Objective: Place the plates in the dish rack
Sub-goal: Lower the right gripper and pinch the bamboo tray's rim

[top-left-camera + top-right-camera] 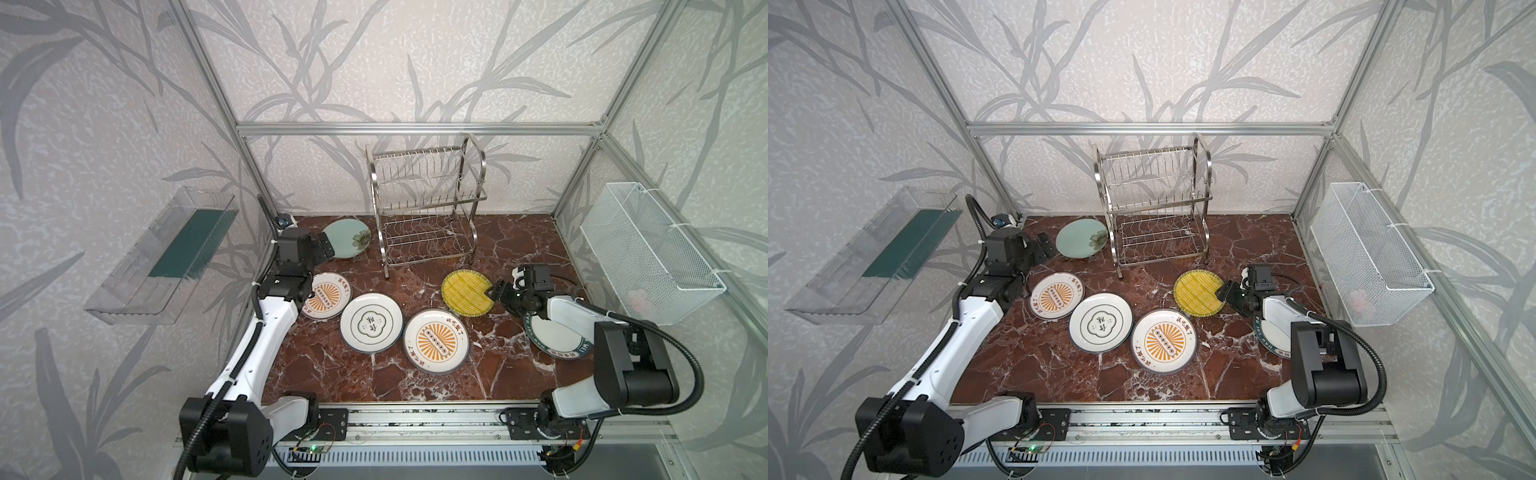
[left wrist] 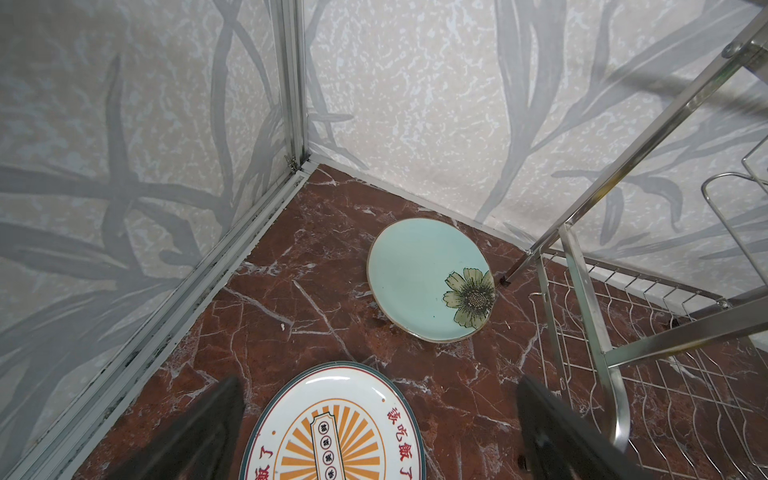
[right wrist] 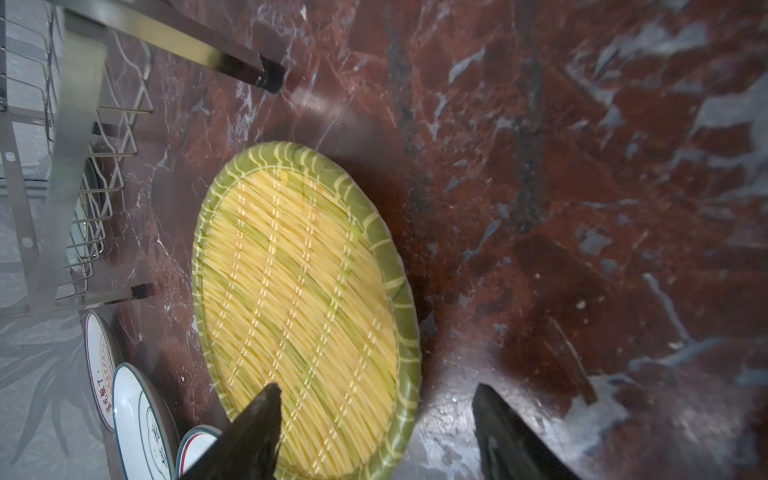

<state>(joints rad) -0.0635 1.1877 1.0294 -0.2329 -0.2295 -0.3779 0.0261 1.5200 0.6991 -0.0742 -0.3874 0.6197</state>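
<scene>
**Right gripper astride the yellow plate's rim; all six plates on the table**

The two-tier shiny steel-wire dish rack [image 1: 424, 208] stands at the back of the red-brown marble tabletop [image 1: 332, 374]; the plates lie on the marble beside it and in front of it. The pale mint round plate with a flower [image 1: 347, 239] lies just beside the rack's left leg. Nearer the front, close together in a row, lie a white plate with an orange sunburst [image 1: 326, 296], a white plate with a dark quatrefoil [image 1: 371, 322] and a second white sunburst plate [image 1: 436, 338]. The yellow ribbed round plate [image 1: 465, 291] lies in front of the rack's right leg; the white plate with a teal lettered rim [image 1: 552, 340] is partly hidden under the right arm.

The right gripper [image 3: 374, 390] is at the yellow plate's edge with its jaws partly apart; one finger [image 3: 257, 424] is over the ribbed face and the other is beyond the rim, over the marble; whether either touches the plate cannot be told. The left gripper [image 2: 379, 380] hangs with its jaws wide and holds nothing, above the first sunburst plate and facing the mint one.

A clear plastic tray [image 1: 166, 257] hangs on the left wall; a white mesh basket [image 1: 648, 249] hangs on the right wall.
</scene>
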